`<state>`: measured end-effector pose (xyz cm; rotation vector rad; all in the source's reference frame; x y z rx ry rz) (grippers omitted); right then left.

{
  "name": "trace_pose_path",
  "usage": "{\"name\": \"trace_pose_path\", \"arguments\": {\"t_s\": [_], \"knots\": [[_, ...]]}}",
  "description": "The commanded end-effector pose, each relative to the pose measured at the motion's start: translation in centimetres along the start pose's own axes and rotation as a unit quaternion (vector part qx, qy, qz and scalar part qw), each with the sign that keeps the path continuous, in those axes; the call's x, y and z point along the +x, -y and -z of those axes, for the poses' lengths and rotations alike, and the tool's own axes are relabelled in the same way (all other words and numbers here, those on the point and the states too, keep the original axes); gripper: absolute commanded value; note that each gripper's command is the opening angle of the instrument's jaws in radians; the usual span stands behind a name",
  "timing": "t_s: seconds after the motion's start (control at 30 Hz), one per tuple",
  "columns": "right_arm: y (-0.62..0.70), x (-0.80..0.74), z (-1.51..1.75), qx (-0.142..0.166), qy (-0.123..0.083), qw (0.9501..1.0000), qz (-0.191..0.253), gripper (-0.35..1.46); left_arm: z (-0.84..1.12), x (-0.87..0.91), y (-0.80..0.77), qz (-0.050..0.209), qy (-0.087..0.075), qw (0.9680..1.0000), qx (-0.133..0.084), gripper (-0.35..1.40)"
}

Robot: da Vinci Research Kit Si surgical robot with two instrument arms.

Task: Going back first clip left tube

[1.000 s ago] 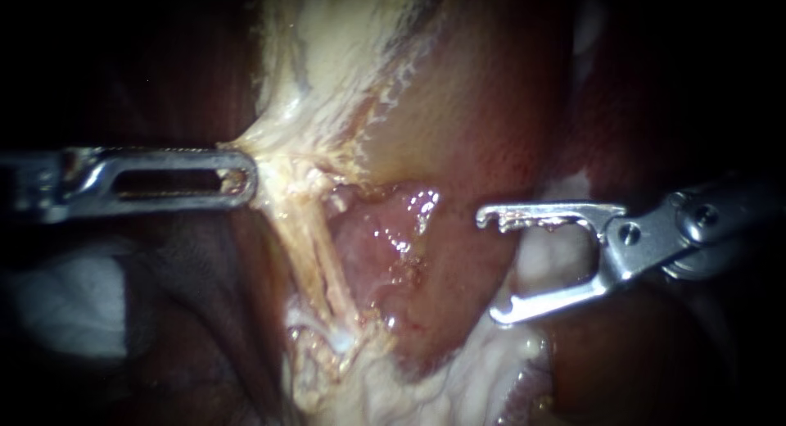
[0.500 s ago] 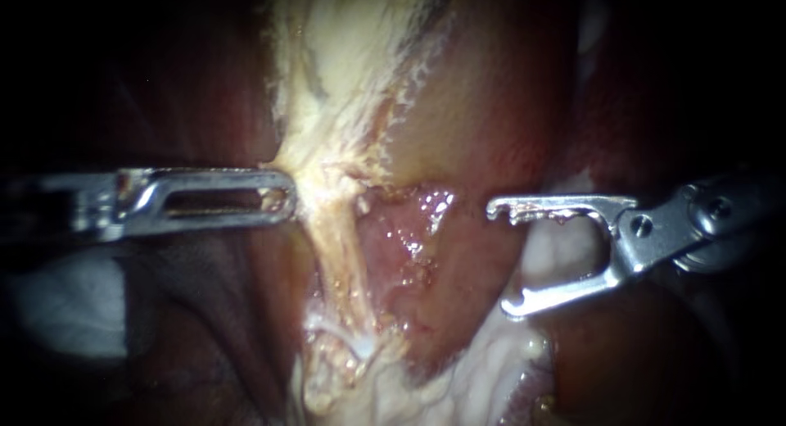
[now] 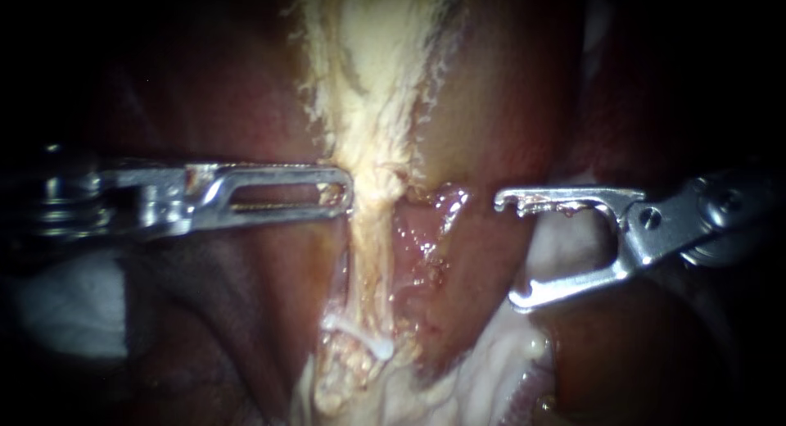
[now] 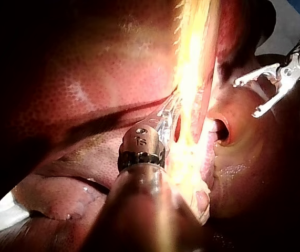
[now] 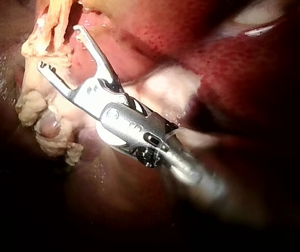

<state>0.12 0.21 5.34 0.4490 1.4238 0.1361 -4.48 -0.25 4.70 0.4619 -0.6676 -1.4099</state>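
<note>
A pale yellow tube runs down from the pale gallbladder tissue to a frayed lump. My left instrument comes in level from the left. Its slotted jaws are shut on the pale tissue at the tube's upper end, also seen in the left wrist view. My right instrument stands to the right of the tube, apart from it. Its toothed jaws are wide open and hold nothing, as in the right wrist view. A white clip lies across the tube's lower end.
Dark red liver lies behind and to both sides. A wet pink patch sits between the tube and my right instrument. White fatty tissue lies below the right jaws. A pale patch shows at the lower left.
My left instrument has moved to the right with the tissue in its jaws, so the tube now hangs straighter. My right instrument has drawn slightly to the right, jaws still open.
</note>
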Motion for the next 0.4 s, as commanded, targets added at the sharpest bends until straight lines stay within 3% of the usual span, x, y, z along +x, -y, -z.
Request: {"name": "trace_pose_path", "arguments": {"t_s": [0.03,0.4], "knots": [[0.00,0.00,0.00,0.000,0.000,1.0000,0.000,0.60,0.00,0.00,0.00,0.001,0.000,1.0000,0.000,-0.35],[0.01,0.02,-0.02,0.000,0.000,1.0000,0.000,0.60,0.03,0.00,-0.02,0.000,-0.001,1.0000,0.000,-0.35]]}}
